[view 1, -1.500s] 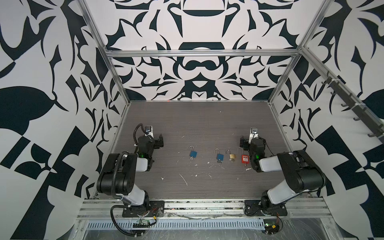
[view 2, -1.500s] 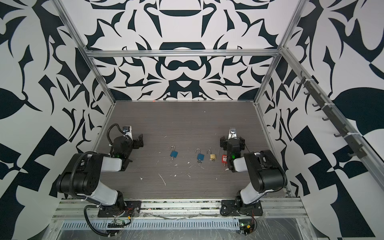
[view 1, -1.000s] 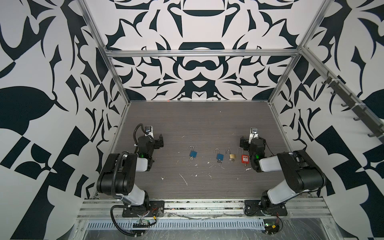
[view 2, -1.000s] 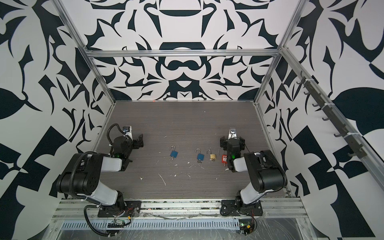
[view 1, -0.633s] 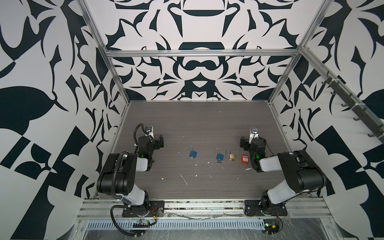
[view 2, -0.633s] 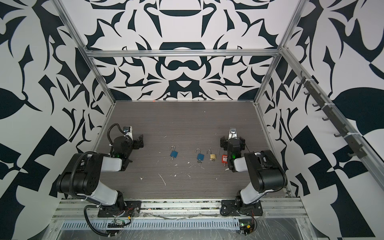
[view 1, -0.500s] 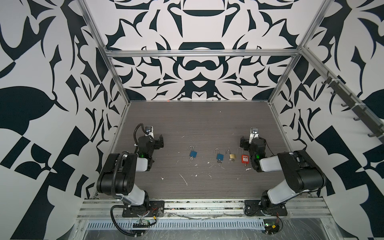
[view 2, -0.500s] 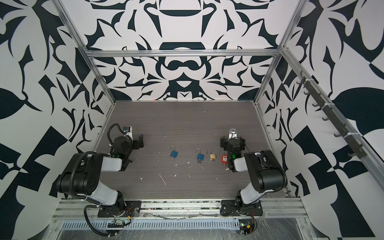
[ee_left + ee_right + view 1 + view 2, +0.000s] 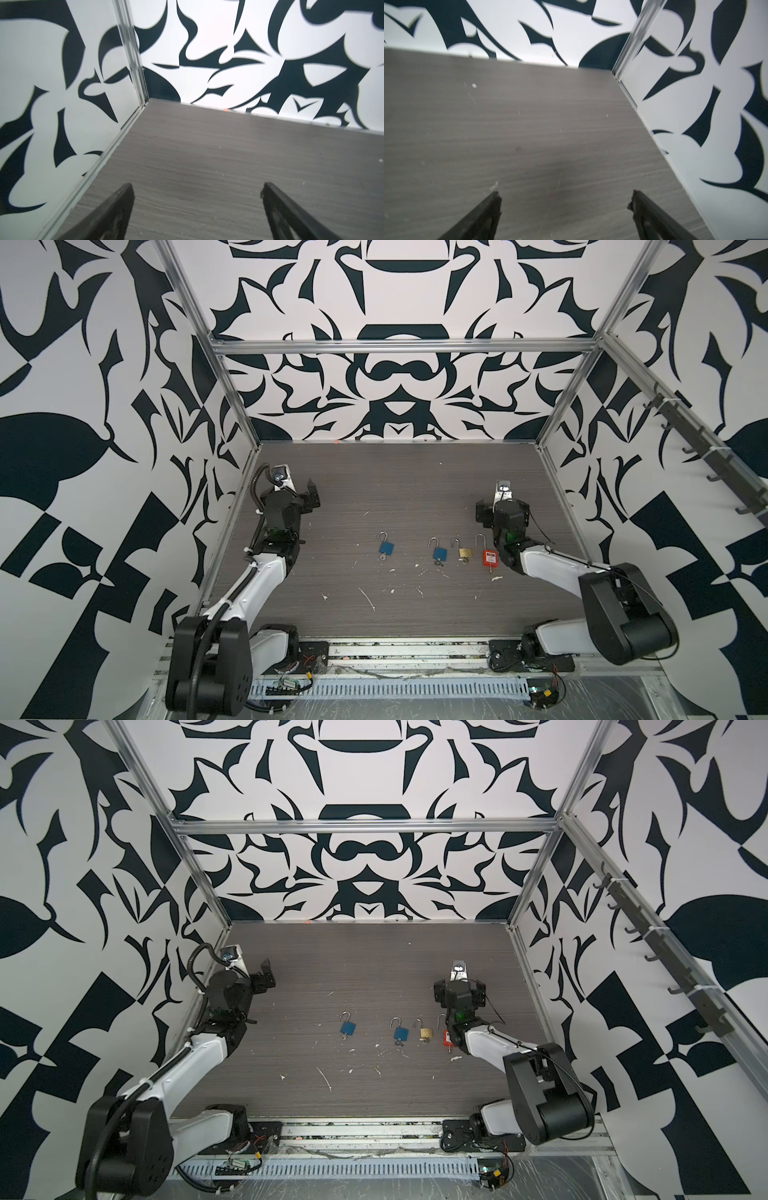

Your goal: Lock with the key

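Four padlocks lay in a row on the grey wood-grain table point(image 9: 415, 472) in both top views, and neither arm touched any of them. The brass padlock point(image 9: 465, 552) sat third along the row. A blue padlock point(image 9: 441, 554) lay just beside it on its left, a second blue padlock point(image 9: 387, 547) lay farther off on that same side, and a red padlock point(image 9: 490, 557) lay just beside it on its right. Each shackle pointed toward the back wall. A small key point(image 9: 381, 568) seemed to stick out of each lock's base, though the keys were too small to make out well. The left gripper point(image 9: 196, 188) hung well apart from the brass padlock, beyond both blue ones and close to the side wall, its jaws spread wide over bare table. The right gripper point(image 9: 564, 196) hung near the brass padlock, just past the red one and toward the back wall, its jaws likewise spread wide with nothing between them. White flecks point(image 9: 368, 598) dotted the table in front of the brass padlock
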